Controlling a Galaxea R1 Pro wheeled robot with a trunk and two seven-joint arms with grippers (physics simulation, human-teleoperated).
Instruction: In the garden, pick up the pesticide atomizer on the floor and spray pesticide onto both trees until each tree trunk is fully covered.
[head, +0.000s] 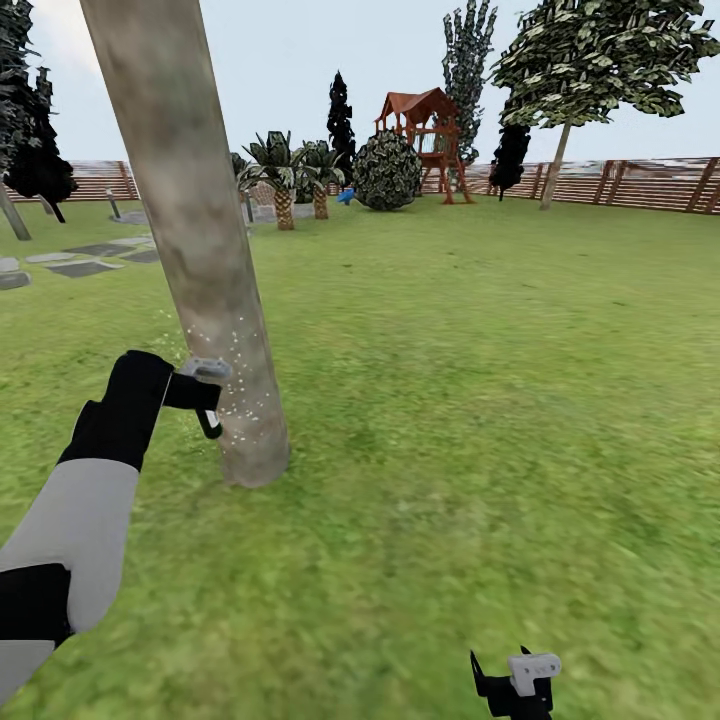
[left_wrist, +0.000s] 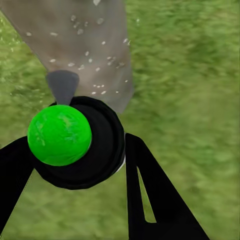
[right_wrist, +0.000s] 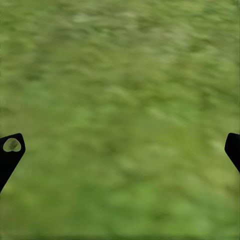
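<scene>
Leaning slightly across the upper left of the head view, a thick, pale grey-tan tree trunk (head: 205, 260) with blotchy bark rises from the wide green lawn (head: 480, 400). The left gripper (head: 205, 395), at the left middle of that view, is clamped on the small dark pesticide atomizer (head: 208, 385), whose dark grey nozzle lies just beside the trunk's lower part. A fine scatter of whitish-yellow pesticide specks (head: 240, 385) dots the bark around the nozzle.

In the left wrist view the atomizer's round black body (left_wrist: 95, 145) sits between the black fingers (left_wrist: 155, 200), with a bright green ball-shaped end (left_wrist: 59, 135) facing the camera and the trunk (left_wrist: 80, 45) speckled beyond it.

The right gripper (head: 518, 685) hangs at the bottom right of the head view over grass; in the right wrist view its black fingertips (right_wrist: 10, 152) stand wide apart, with nothing but blurred lawn (right_wrist: 120, 115) between them.

At the upper edge of the head view stand a brown horizontal-slat wooden fence (head: 640, 180), a red-brown wooden play tower (head: 425, 135) and short palms (head: 285, 175).
</scene>
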